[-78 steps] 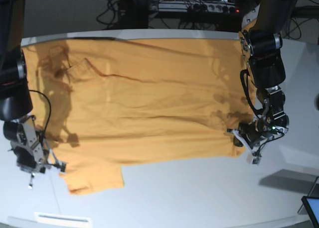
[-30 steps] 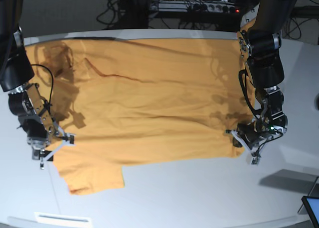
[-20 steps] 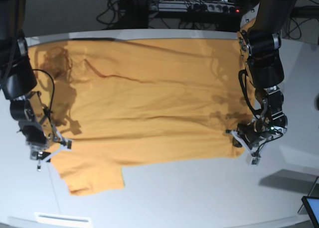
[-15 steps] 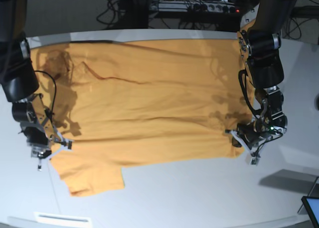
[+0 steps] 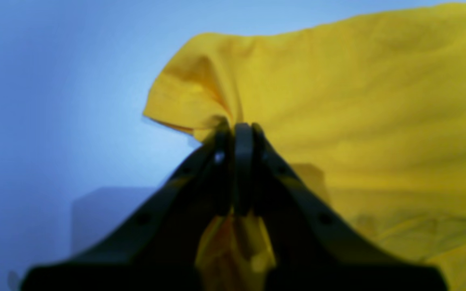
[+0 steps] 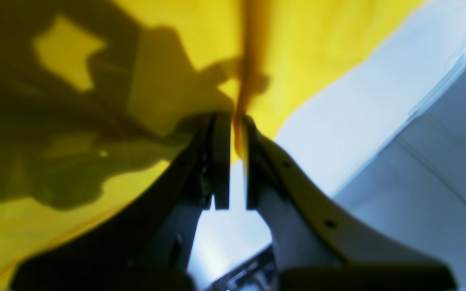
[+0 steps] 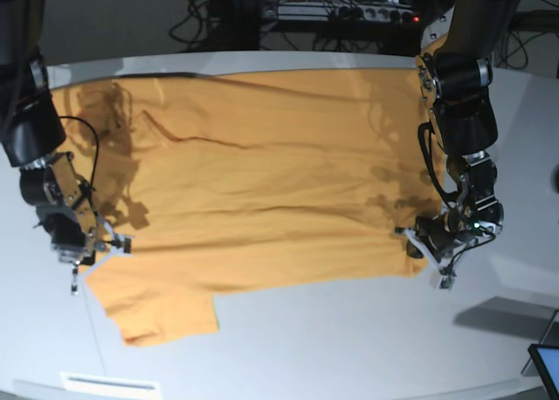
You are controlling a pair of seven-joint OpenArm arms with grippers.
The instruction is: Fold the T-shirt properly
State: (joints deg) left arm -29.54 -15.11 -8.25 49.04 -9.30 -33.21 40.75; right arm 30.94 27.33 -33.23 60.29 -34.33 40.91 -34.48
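Worktop (image 7: 349,348): white. T-shirt (image 7: 262,190): orange-yellow, spread flat across it, unfolded; every fold left to do. Left gripper (image 5: 235,133): fingers clamped on near-right hem corner. Right gripper (image 6: 233,137): fingers nearly closed, pinching the left edge beside the sleeve.

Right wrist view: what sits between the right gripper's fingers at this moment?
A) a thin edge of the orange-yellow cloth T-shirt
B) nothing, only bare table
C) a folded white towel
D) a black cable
A: in the right wrist view a narrow fold of the orange-yellow cloth T-shirt runs down into the slim gap of the right gripper, whose jaws stand nearly together around it, above the pale table.
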